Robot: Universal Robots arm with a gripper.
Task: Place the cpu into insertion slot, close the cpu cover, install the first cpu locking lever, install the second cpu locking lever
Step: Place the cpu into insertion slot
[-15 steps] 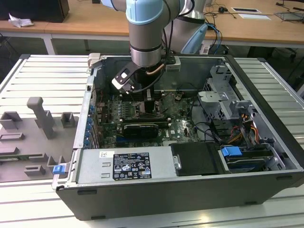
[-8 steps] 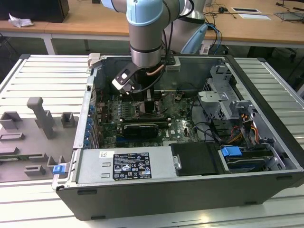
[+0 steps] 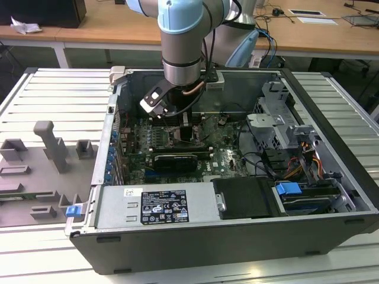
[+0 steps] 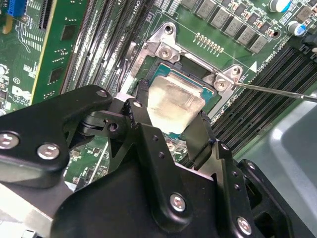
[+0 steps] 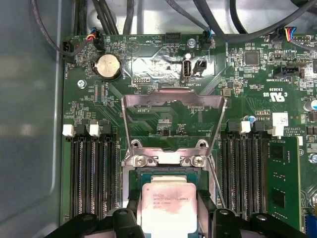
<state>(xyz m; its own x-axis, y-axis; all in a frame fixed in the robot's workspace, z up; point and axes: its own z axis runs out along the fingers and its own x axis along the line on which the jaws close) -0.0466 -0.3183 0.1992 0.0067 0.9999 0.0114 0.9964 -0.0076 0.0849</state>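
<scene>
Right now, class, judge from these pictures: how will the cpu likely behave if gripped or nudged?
Probably stiff: the cpu, a flat metal-topped square, sits unbent in the pincer. Likely slippery: only thin smooth edges to grip. It shouldn't roll, but could tilt over the insertion slot.
</scene>
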